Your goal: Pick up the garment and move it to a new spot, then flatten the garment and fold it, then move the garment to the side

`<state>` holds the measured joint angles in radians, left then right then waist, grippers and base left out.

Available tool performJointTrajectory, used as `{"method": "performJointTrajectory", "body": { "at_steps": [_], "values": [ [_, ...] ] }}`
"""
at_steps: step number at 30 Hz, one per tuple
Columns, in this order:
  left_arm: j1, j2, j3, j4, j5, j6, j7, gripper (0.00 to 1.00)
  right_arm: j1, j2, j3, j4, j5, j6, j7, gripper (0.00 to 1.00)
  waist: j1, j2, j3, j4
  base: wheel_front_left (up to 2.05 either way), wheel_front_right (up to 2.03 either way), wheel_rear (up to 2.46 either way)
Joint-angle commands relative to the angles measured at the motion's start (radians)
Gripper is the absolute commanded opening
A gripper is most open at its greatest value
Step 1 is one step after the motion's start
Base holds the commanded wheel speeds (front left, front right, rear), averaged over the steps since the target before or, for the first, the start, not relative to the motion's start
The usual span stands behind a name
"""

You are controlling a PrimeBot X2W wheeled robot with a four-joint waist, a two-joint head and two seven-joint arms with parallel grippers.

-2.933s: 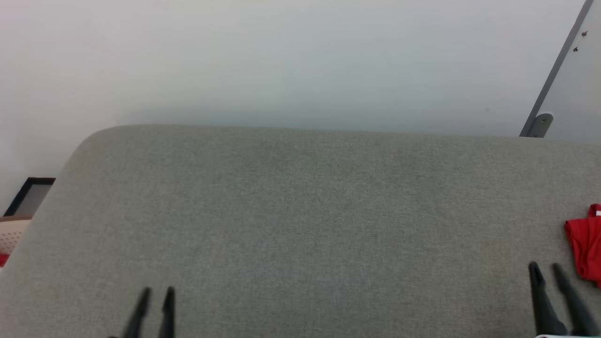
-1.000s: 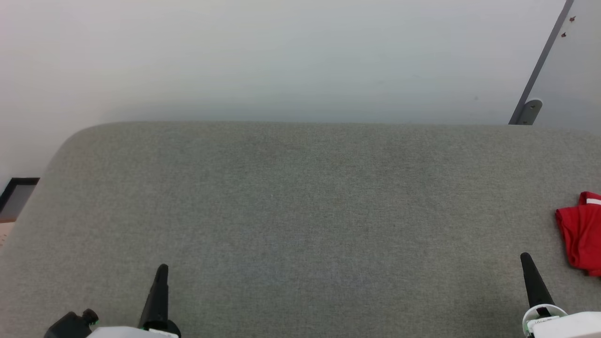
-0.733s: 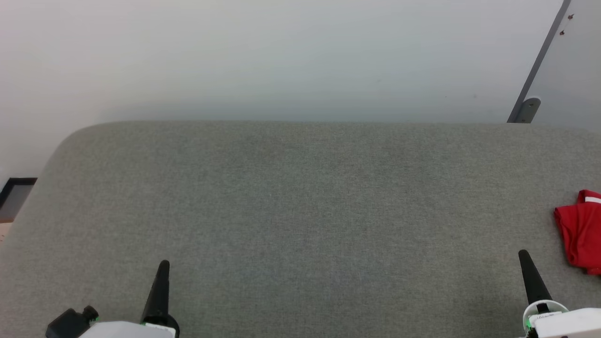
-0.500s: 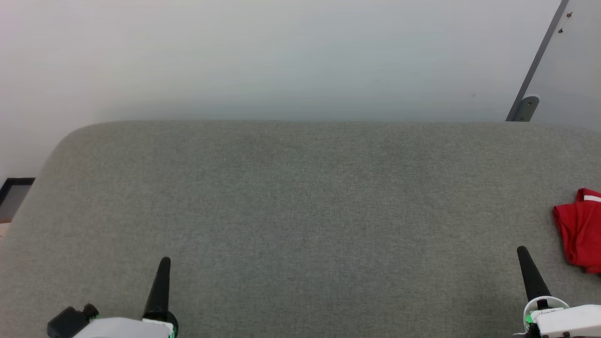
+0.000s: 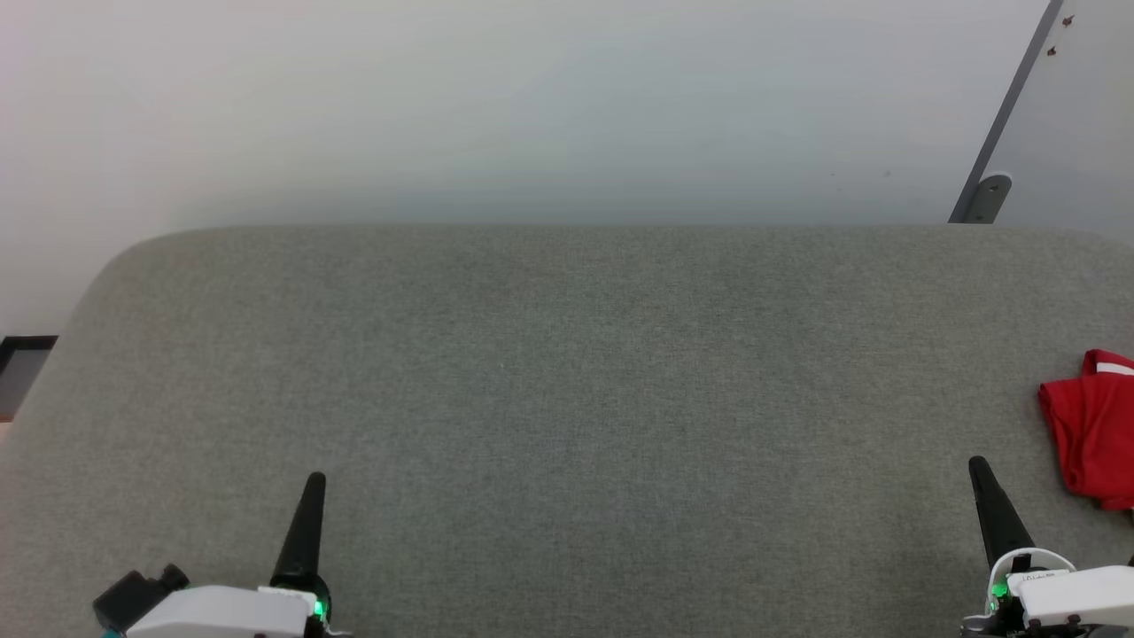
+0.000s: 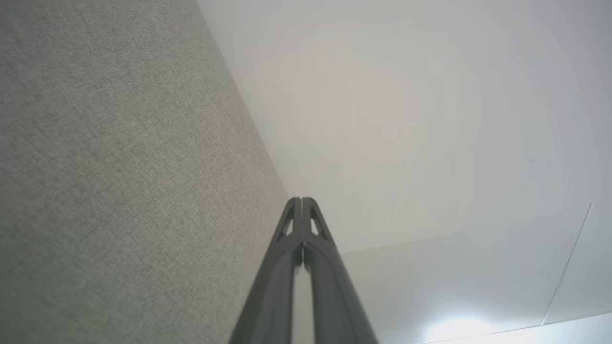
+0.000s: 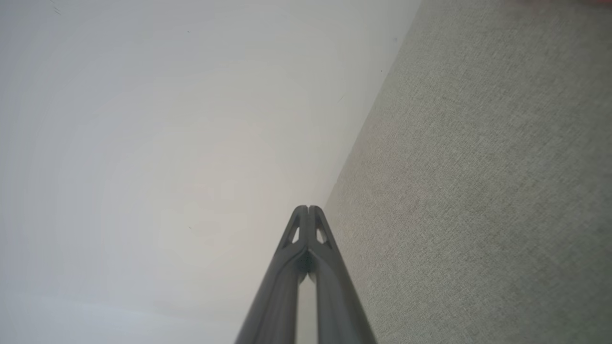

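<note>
At three o'clock lies the red garment (image 5: 1092,425). Closed and empty: the left gripper (image 5: 314,480) at seven, the right gripper (image 5: 976,463) at five.

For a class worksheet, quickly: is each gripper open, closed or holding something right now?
Left gripper: closed, holding nothing.
Right gripper: closed, holding nothing; the garment lies apart from it.

Grey woven fabric surface (image 5: 567,399), wide and flat, far-left corner rounded. Plain white wall (image 5: 496,106) behind it. Upper right: slanted grey strip (image 5: 1010,97) with small grey bracket (image 5: 982,197) at its lower end, just above surface's far edge. Pale panel (image 5: 1094,142) right of strip, two small dark spots (image 5: 1067,19) near its top. Dark-framed object (image 5: 22,365) at left edge, beyond surface; what it is unclear.
</note>
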<state>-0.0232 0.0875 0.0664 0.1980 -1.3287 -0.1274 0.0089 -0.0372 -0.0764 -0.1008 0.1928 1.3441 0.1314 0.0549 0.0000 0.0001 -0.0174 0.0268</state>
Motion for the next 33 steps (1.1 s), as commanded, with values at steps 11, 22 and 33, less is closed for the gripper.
{"method": "performJointTrajectory", "body": {
  "at_steps": [11, 22, 33],
  "values": [
    [-0.04, -0.006, 0.01, 0.012, -0.1, -0.004, 0.028, 0.0, -0.038, 0.009, -0.008, 0.015, 0.088, -0.001, 0.022, 0.0, 0.0, -0.0001, 0.006, -0.007, 0.0, 0.0, 0.0],
    [-0.06, -0.012, 0.017, 0.026, -0.18, -0.005, 0.052, 0.0, -0.055, 0.016, -0.011, 0.03, 0.159, -0.001, 0.037, 0.0, 0.0, -0.0001, 0.011, -0.014, 0.0, 0.0, 0.0],
    [-0.078, -0.018, 0.023, 0.039, -0.253, -0.005, 0.075, 0.0, -0.067, 0.024, -0.013, 0.044, 0.226, -0.001, 0.052, 0.0, 0.0, -0.0001, 0.016, -0.021, 0.0, 0.0, 0.0]
  ]
}}
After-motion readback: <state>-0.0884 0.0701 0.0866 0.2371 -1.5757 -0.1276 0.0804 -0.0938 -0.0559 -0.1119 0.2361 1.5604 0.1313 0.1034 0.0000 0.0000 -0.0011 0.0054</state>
